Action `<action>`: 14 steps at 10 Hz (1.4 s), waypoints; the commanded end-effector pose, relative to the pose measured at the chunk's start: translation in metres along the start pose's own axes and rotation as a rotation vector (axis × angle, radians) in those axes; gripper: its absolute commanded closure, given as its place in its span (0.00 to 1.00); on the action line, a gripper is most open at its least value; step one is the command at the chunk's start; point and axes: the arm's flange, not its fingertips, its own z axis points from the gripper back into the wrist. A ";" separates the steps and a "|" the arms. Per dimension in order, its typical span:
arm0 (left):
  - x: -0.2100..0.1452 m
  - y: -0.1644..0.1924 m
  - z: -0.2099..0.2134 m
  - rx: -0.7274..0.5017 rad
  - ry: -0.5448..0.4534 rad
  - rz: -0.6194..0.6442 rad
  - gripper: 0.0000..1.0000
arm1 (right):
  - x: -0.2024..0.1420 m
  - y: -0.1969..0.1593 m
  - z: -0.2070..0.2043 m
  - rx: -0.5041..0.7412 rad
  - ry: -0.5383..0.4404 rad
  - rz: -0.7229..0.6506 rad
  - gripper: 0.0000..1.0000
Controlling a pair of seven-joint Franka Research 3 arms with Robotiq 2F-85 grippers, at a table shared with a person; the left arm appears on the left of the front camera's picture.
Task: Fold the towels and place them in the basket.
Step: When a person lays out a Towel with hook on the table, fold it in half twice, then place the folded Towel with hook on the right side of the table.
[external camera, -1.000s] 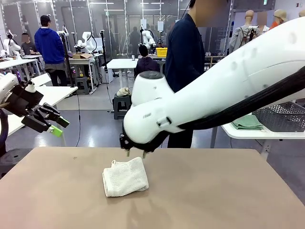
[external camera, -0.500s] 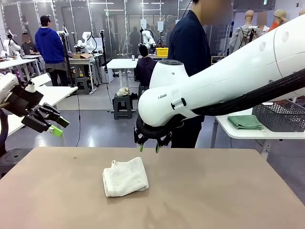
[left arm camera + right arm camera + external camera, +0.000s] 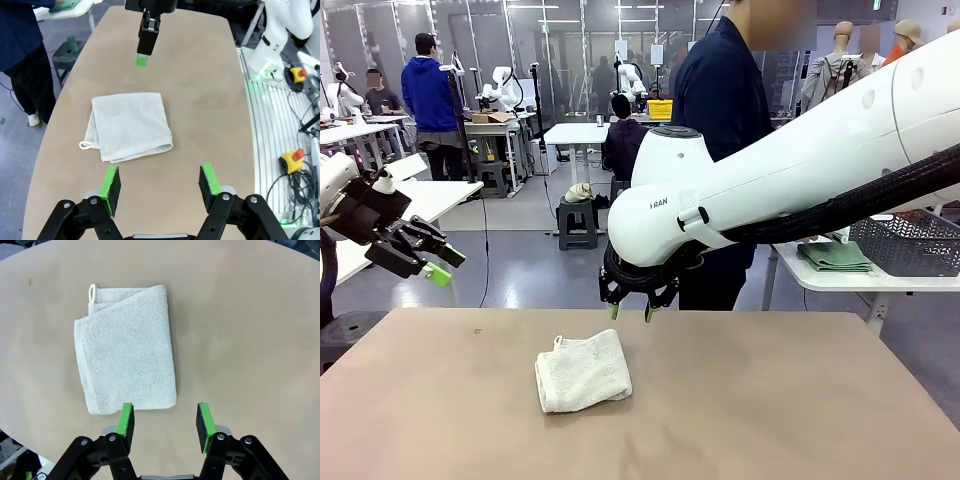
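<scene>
A white towel [image 3: 582, 370] lies folded on the brown table [image 3: 770, 400], its hanging loop at the far left corner. My right gripper [image 3: 630, 311] hangs open well above the table by the towel's near right corner, empty. The right wrist view looks straight down on the towel [image 3: 127, 352], with the gripper [image 3: 165, 420] off its near edge. My left gripper [image 3: 432, 263] is raised off the table's left side, open and empty. In its wrist view the towel [image 3: 131, 125] lies ahead of the gripper [image 3: 160, 182]. The dark mesh basket [image 3: 912, 245] stands on a white side table at the far right.
A person in dark clothes [image 3: 720, 110] stands at the table's far side, behind my right arm. A folded green cloth [image 3: 838, 256] lies next to the basket on the side table. Bare tabletop surrounds the towel on all sides.
My right arm has lifted and swung right, carrying its gripper slightly up and to the right. The towel and the left arm have not moved.
</scene>
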 end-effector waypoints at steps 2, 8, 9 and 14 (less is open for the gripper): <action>0.003 -0.001 0.002 0.000 0.010 0.003 0.20 | 0.001 0.003 -0.002 -0.009 -0.016 -0.025 0.37; 0.003 -0.001 0.002 0.000 0.010 0.003 0.20 | 0.000 0.000 0.000 0.000 0.000 0.000 0.37; 0.003 -0.001 0.002 0.000 0.010 0.003 0.20 | -0.003 -0.006 -0.013 0.003 0.007 -0.018 0.37; 0.003 -0.001 0.002 0.000 0.010 0.003 0.20 | -0.036 -0.023 -0.074 0.009 0.089 -0.031 0.37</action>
